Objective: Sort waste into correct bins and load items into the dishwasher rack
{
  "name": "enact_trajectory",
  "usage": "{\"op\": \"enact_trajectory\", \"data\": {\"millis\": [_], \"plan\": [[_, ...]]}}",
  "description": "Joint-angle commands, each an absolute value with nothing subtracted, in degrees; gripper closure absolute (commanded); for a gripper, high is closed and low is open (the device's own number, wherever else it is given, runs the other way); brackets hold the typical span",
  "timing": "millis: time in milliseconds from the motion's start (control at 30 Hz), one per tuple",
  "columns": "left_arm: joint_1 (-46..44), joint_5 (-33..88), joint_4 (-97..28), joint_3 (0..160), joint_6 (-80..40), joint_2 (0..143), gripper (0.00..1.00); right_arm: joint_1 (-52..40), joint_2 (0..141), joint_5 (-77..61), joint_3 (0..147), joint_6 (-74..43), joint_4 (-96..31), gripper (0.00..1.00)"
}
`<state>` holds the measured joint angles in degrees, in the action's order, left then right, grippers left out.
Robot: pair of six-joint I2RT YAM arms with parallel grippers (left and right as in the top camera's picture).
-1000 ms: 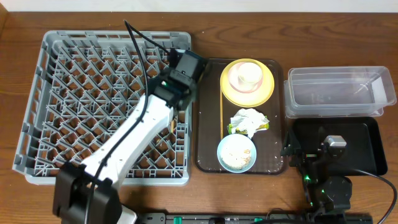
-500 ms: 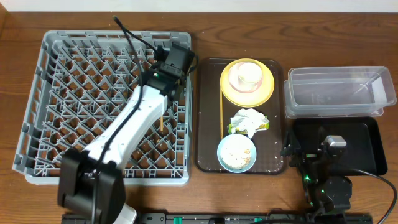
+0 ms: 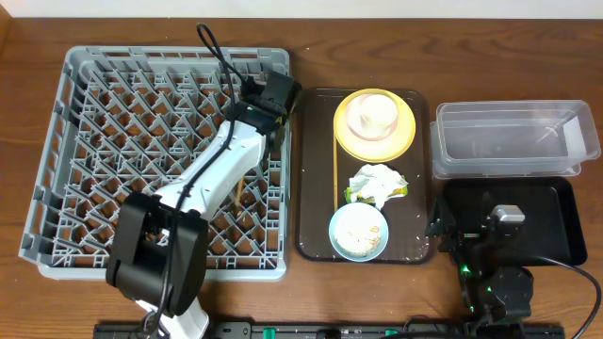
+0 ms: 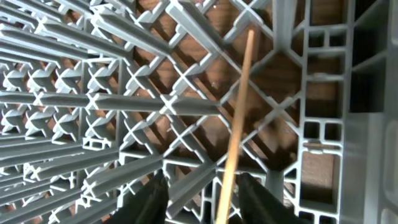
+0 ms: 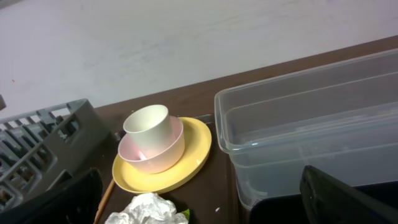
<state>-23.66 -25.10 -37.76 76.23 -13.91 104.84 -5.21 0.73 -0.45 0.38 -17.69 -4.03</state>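
my left claw (image 4: 202, 183): fingers apart, thin wooden chopstick (image 4: 239, 112) stands loose between them, its tip down in a cell at the right edge of the large grey plastic peg rack (image 3: 160, 55); I think the pegs hold it | my right claw (image 5: 199, 202): wide apart, empty, lower right of overhead frame

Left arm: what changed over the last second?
The left gripper nudged slightly left over the dishwasher rack, then opened, letting go of the chopstick, which stands tilted among the pegs. Unchanged: right gripper open and parked, the second chopstick, plate, napkin and blue bowl on the brown tray.
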Motion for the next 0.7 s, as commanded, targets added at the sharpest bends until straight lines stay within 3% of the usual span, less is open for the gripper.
{"op": "enact_trajectory", "data": {"millis": [0, 200, 433, 667], "plan": [[-23.7, -25.8, -37.6, 76.0, -13.8, 103.4, 0.56, -5.7, 0.6, -0.4, 0.3, -17.1, -4.3, 0.01], [-23.9, -18.3, -37.7, 76.1, -15.0, 96.5, 0.56, -5.7, 0.6, -0.4, 0.3, -17.1, -4.3, 0.01], [-24.4, 6.0, -36.6, 76.1, -22.0, 89.1, 0.57, -5.7, 0.6, -0.4, 0.3, -17.1, -4.3, 0.01], [-29.4, 7.9, -36.0, 76.0, -23.3, 93.7, 0.58, -5.7, 0.6, -0.4, 0.3, -17.1, -4.3, 0.01]]}}
